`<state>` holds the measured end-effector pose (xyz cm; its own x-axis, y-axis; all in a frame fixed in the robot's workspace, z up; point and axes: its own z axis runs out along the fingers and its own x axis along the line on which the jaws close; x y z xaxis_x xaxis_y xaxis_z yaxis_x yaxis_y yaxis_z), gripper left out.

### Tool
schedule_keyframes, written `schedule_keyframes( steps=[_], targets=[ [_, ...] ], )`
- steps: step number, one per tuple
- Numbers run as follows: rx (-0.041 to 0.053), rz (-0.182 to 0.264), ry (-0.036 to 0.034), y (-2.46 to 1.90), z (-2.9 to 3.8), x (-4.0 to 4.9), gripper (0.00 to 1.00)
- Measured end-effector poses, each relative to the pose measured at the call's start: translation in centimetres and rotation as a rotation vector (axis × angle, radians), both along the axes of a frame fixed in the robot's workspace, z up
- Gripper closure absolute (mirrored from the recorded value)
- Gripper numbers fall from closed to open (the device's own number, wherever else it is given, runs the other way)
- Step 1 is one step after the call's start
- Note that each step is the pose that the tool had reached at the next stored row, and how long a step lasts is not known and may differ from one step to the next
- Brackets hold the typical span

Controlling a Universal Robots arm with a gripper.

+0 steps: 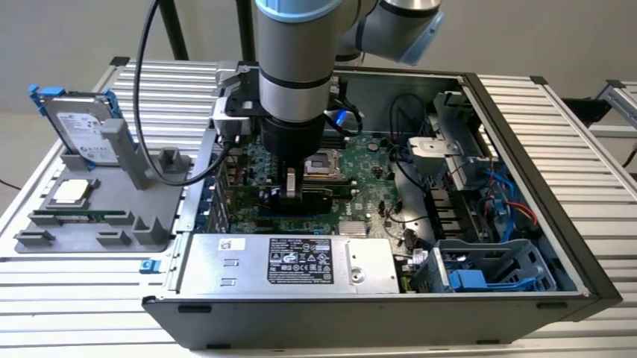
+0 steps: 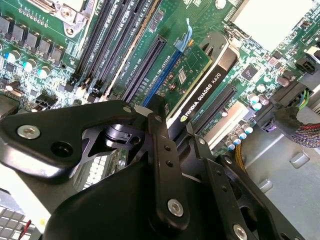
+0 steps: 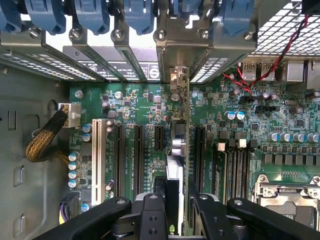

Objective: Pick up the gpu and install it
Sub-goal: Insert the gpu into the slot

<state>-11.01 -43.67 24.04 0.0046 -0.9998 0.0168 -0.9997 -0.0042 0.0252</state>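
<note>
Gripper (image 1: 291, 195) points straight down, clamping gpu (image 2: 200, 92).

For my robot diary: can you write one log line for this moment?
gripper: shut on gpu | place: inside computer case, card edge-on over motherboard slots | seated: cannot tell

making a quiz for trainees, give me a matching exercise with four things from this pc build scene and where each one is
Things:
1. green gpu card with black shroud
2. silver hard drive in blue frame
3. black claw
4. silver power supply box

Places:
A. upright in the grey holder beside the case
B. along the case's near wall
C. clamped on the card's edge
D. standing at a motherboard slot

Pairs: 1-D, 2-A, 3-C, 4-B
</note>
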Motion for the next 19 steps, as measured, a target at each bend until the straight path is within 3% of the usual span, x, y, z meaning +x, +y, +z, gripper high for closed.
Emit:
schedule_keyframes(
  steps=[10,18,19],
  targets=[
    [-0.0013,0.0,0.0007,-0.01,-0.91,0.0,1.0],
    [0.0018,0.0,-0.0009,0.02,-1.06,0.0,1.0],
    [0.0024,0.0,-0.0017,0.02,-1.12,0.0,0.0]
  ],
)
